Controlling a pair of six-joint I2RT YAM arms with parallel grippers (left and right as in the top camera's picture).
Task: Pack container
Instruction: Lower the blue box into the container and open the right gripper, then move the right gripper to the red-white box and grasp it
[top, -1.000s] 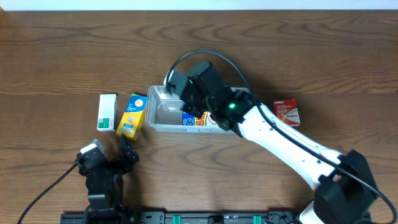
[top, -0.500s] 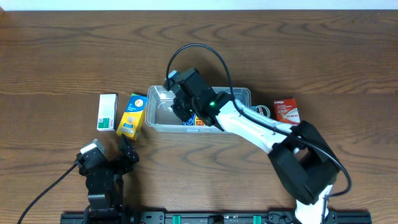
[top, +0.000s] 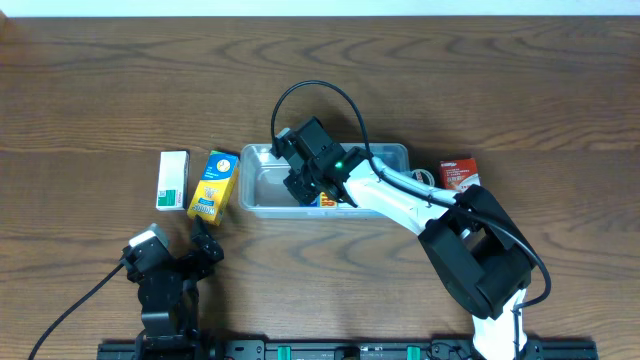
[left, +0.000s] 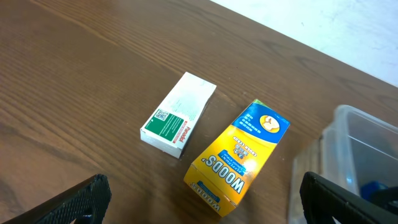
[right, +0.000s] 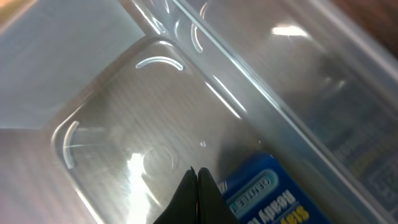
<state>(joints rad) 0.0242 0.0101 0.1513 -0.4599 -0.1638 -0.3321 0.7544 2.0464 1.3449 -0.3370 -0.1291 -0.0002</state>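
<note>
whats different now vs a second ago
The right pincer moved down inside the tub, shut and empty, its arm folding in behind. Nothing was grasped or released. The yellow box, white box, red box and open left pincer stayed put.

Container (top: 256, 190) sits mid-table. Woods box (top: 212, 185) just beside it at 9 o'clock, w/ slim box (top: 172, 180) beyond, same dir. Third box (top: 460, 177) near at 3 o'clock. Pack (top: 322, 199) lies in container, by 6 o'clock wall.

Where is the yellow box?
Overhead, the yellow box lies left of centre, between the white-and-green box and the clear container's left end.
</note>
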